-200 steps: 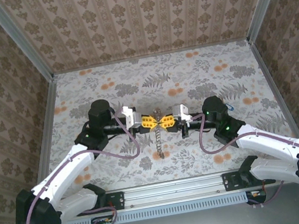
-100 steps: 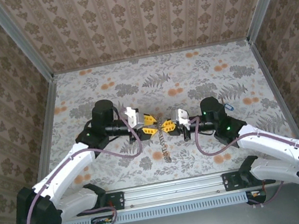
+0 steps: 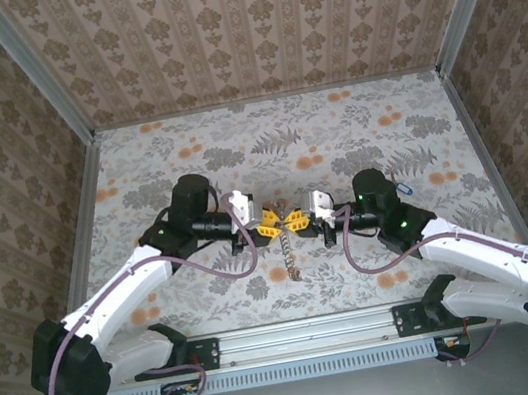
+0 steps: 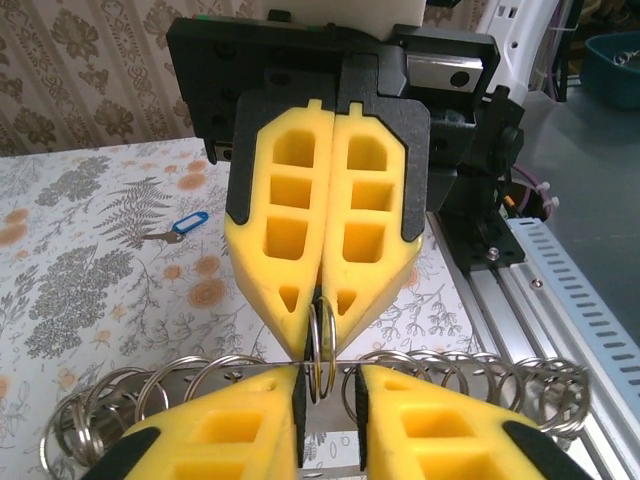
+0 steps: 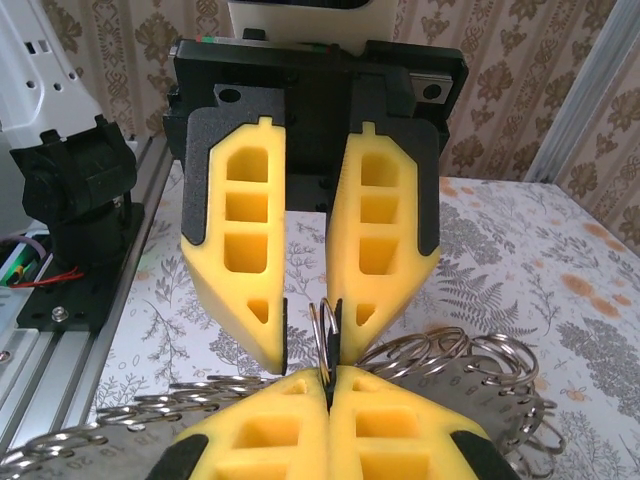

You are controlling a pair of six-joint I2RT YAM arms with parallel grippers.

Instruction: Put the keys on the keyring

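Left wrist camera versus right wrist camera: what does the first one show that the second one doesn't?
From the left wrist, not the right: a blue key lying on the table, and the right gripper seen face-on, shut on one ring. From the right wrist, not the left: the left gripper seen face-on with a gap between its jaws, and a black arm base at the side. Both share the chain of metal rings running across where the two grippers meet, the floral table and the patterned walls.

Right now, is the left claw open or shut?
Open. In the right wrist view the left gripper has a gap between its yellow fingers, with a ring of the keyring between them.
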